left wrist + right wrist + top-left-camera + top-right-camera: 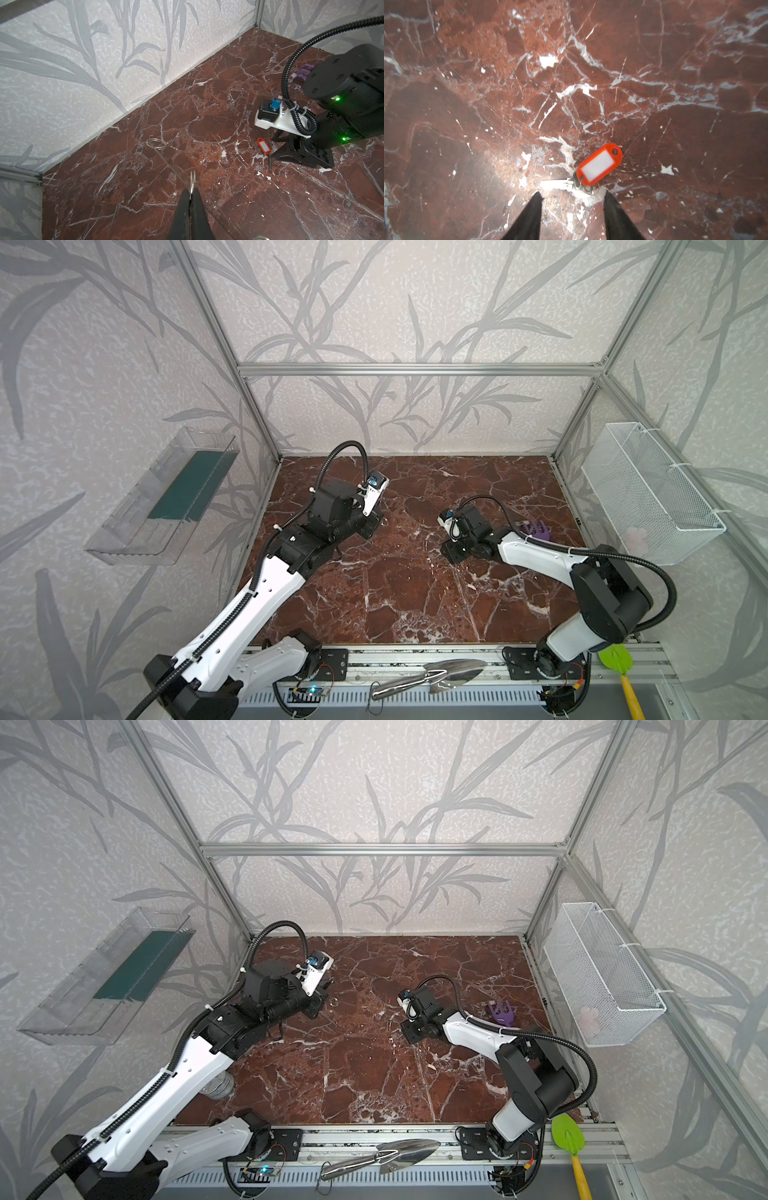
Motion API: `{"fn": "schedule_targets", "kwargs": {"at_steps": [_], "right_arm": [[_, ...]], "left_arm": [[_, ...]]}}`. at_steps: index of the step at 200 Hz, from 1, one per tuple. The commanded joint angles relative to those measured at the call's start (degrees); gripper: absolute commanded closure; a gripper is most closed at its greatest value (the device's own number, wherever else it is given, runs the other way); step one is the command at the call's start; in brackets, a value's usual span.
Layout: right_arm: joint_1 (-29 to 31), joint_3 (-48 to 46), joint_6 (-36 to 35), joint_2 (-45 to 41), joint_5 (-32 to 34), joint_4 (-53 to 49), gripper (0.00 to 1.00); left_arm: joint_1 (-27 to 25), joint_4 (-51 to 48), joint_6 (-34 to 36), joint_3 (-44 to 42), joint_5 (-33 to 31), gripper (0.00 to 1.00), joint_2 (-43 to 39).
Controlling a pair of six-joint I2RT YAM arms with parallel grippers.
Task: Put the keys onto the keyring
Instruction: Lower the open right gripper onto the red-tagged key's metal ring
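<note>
Right gripper [573, 196] poised at the key [553, 184]; left gripper [191, 192] clamped on the keyring [192, 179].

The right gripper's jaws stood apart, straddling the key's head just beside the red tag [599, 164]. Closing on the flat metal head rather than the smooth tag, then lifting level, would probably leave a hole free for threading. The key was small, flat and silvery, joined to the tag by a tiny loop, and both lay on the marble table [467, 104]. The keyring, well apart from the tag, was a thin metal ring seen edge-on between the left gripper's closed fingertips. A second ring [156, 143] lay on the table beyond it, also well apart from the tag.
</note>
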Motion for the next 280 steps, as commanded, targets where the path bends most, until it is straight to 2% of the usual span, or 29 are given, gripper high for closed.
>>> {"fn": "schedule_targets", "kwargs": {"at_steps": [1, 46, 73, 180, 280], "right_arm": [[-0.05, 0.5, 0.22, 0.22, -2.42, -2.83, 0.58], [0.36, -0.96, -0.28, 0.07, -5.43, -2.74, 0.74], [0.73, -1.26, 0.07, 1.18, -6.01, -2.68, 0.79], [1.72, 0.23, 1.28, 5.81, -6.51, -0.74, 0.82], [1.3, 6.58, 2.59, 11.86, -0.9, -3.86, 0.82]], "left_arm": [[-0.09, 0.87, 0.49, -0.26, -0.71, 1.0, -1.32], [0.0, 0.7, 0.49, -0.09, -0.25, 1.0, -0.8], [-0.07, 0.38, 0.49, 0.11, 0.01, 1.0, -0.35], [-0.09, 0.22, 0.69, -0.02, 0.27, 1.0, -0.57], [-0.02, 0.0, 0.76, 0.11, 0.55, 1.0, -1.01]]}}
